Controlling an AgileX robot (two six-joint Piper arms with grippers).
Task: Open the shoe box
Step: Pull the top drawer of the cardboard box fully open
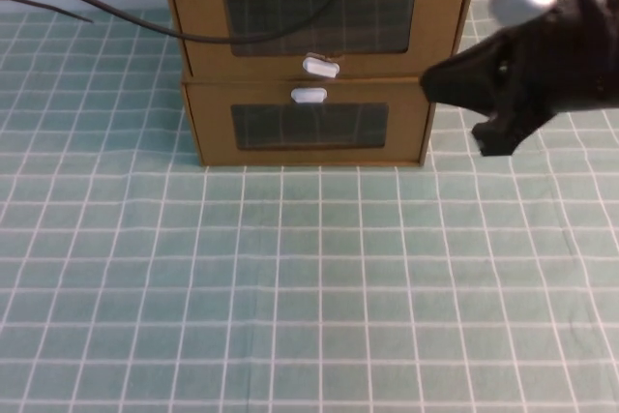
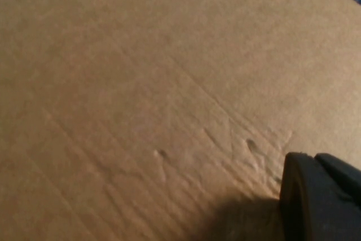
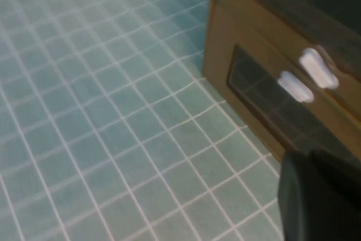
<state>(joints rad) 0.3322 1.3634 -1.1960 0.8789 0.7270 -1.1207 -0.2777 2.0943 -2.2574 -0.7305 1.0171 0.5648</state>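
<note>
Right arm enters from right side; right gripper (image 1: 437, 84) closed, empty, tip pointing toward robot's left. Left gripper (image 2: 322, 197) outside high view; only dark part shows in left wrist view.

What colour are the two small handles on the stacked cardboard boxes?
Both white: the upper handle and lower handle, clearest in the high view.

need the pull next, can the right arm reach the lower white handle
Probably yes: right gripper, shut, hovers by the lower box's right front corner, nothing blocking its handle; left gripper faces cardboard.
</note>
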